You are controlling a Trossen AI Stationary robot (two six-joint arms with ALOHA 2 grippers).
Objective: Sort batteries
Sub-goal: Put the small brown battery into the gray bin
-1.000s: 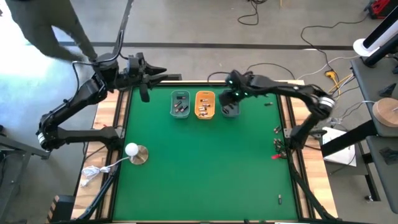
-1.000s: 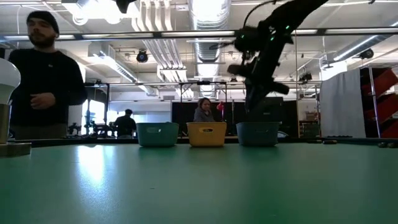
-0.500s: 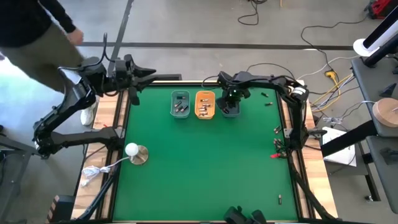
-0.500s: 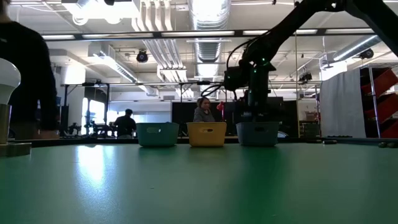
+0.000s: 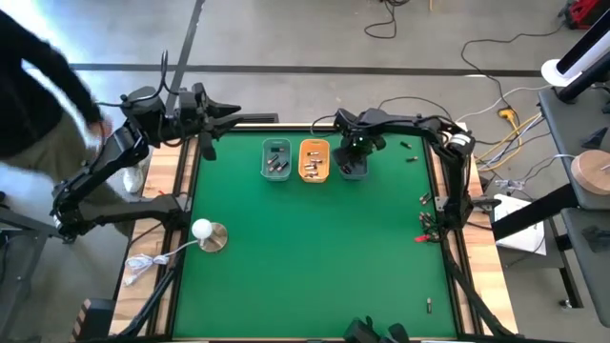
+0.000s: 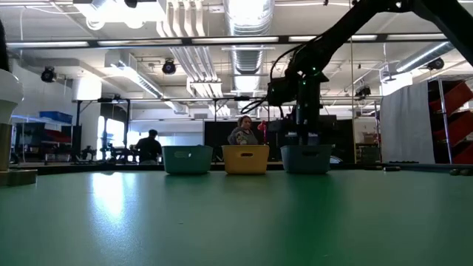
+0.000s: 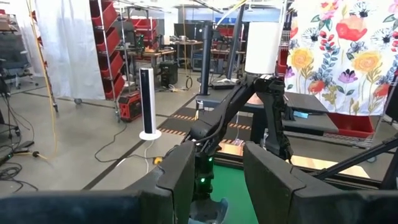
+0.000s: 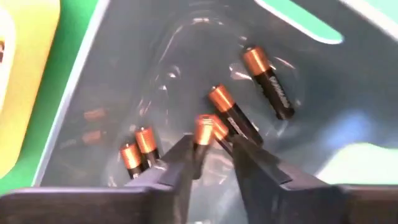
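Drop step: right end effector (image 5: 354, 158) down in grey tray (image 5: 354, 168) at 12 o'clock of surface (image 5: 315, 248), jaws slightly apart, battery (image 8: 203, 138) between tips, seemingly being let go. Other batteries (image 8: 268, 82) lie in tray. Next: lift clear, fetch stray cell (image 5: 428, 306) at 5 o'clock. Left end effector (image 5: 218, 119) idle at 11 o'clock, part open, empty.

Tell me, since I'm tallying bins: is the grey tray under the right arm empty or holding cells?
Holding cells. The right wrist view shows several copper-topped batteries lying inside the grey tray.

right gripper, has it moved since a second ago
Yes. The right gripper came almost straight down, from above the grey tray into it, beside the orange tray.
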